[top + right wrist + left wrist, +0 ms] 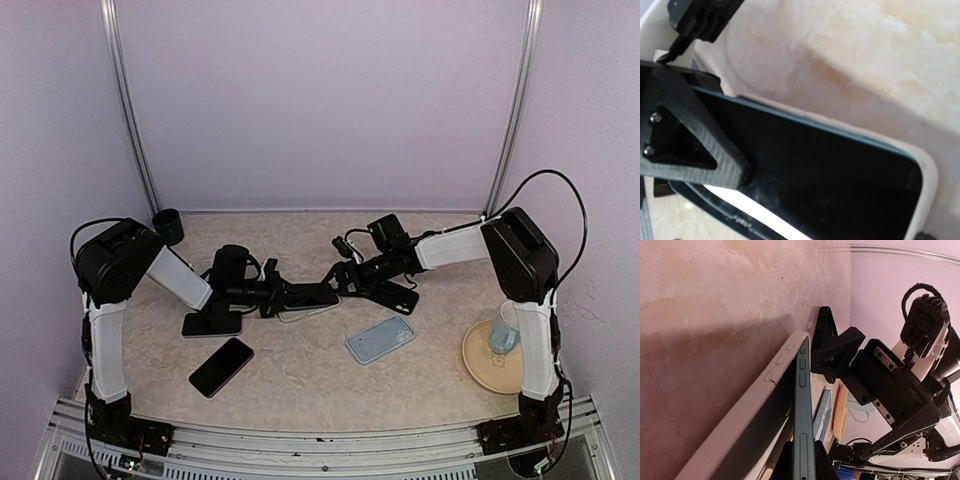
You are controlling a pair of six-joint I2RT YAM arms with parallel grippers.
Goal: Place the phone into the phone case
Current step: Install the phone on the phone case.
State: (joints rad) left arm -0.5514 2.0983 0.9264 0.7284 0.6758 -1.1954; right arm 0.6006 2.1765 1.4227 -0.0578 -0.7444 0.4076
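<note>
A dark phone [314, 297] with a teal edge [802, 405] lies tilted in a cream phone case [316, 312] at mid-table. Its long edge stands above the case's side wall [755, 410]. My left gripper [283, 297] is shut on the phone's near end, one finger on each face [803, 446]. My right gripper [344, 283] is open at the phone's far end. One of my left gripper's fingers [695, 135] rests flat on the black screen [830, 180], inside the case rim [928, 175]. The other finger is behind the phone.
A second black phone [221, 366] and a dark slab [212, 324] lie front left. A light blue case [380, 339] and a black case [402, 297] lie right of centre. A blue cup [505, 331] stands on a tan plate [482, 365] at right, a dark cup [168, 226] at back left.
</note>
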